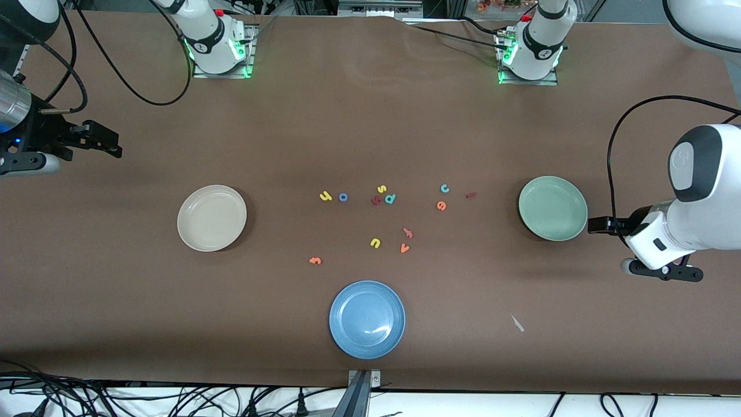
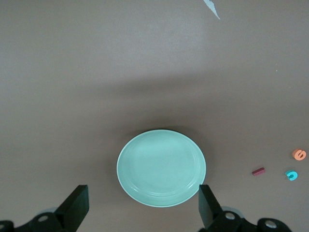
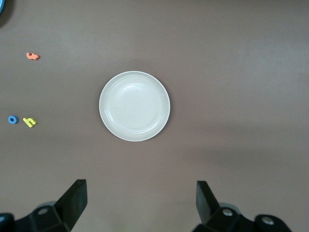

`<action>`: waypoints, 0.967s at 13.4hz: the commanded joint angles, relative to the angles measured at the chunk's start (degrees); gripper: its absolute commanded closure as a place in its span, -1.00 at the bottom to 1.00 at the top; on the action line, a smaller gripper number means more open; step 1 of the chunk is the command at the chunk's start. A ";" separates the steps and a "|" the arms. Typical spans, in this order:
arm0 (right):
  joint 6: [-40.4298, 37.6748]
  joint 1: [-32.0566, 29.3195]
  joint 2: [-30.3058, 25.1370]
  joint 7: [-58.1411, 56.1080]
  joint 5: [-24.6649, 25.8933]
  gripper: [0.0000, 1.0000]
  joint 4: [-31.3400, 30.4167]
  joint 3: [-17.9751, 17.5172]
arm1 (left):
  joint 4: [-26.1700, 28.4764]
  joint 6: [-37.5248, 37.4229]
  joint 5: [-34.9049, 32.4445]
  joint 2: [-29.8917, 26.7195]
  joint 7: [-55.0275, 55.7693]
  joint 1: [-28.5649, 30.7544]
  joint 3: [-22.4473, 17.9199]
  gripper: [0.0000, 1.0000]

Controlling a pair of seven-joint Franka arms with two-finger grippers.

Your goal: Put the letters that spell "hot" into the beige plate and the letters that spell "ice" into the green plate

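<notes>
Left gripper point(image 2: 142, 212) raised over the left arm's end of the table, just beside the green plate point(image 1: 553, 208), fingers spread wide, nothing held. Right gripper point(image 3: 140, 210) raised over the right arm's end, fingers wide, nothing held, well apart from the beige plate point(image 1: 212, 218). Between the plates on the brown table point(image 1: 370, 127): yellow h point(image 1: 325, 196) beside blue o point(image 1: 343, 197); orange t point(image 1: 315, 260) nearer the front camera; teal c point(image 1: 444, 188), orange e point(image 1: 441, 205), dark red i point(image 1: 470, 196) near the green plate.
</notes>
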State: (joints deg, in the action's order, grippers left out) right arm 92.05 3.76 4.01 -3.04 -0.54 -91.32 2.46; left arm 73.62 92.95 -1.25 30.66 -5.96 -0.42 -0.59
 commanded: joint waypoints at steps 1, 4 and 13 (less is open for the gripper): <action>-1.52 -0.34 0.12 -1.09 -0.69 -1.00 1.23 0.09 | 0.47 -0.58 2.05 -0.43 0.16 -0.37 -0.64 -1.00; -1.52 -0.42 0.12 -1.62 -0.69 -0.99 1.23 0.62 | 0.56 -0.58 2.05 -0.34 0.25 -0.46 -0.64 -1.00; -1.52 -0.43 0.73 -1.71 -1.13 -0.99 1.05 1.50 | 0.38 -0.05 1.26 1.94 0.25 -2.90 -0.46 -1.00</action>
State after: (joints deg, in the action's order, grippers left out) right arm 91.61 3.67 4.25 -3.43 -0.54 -91.32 4.00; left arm 74.41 92.80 -1.25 31.74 -6.00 -0.90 -0.47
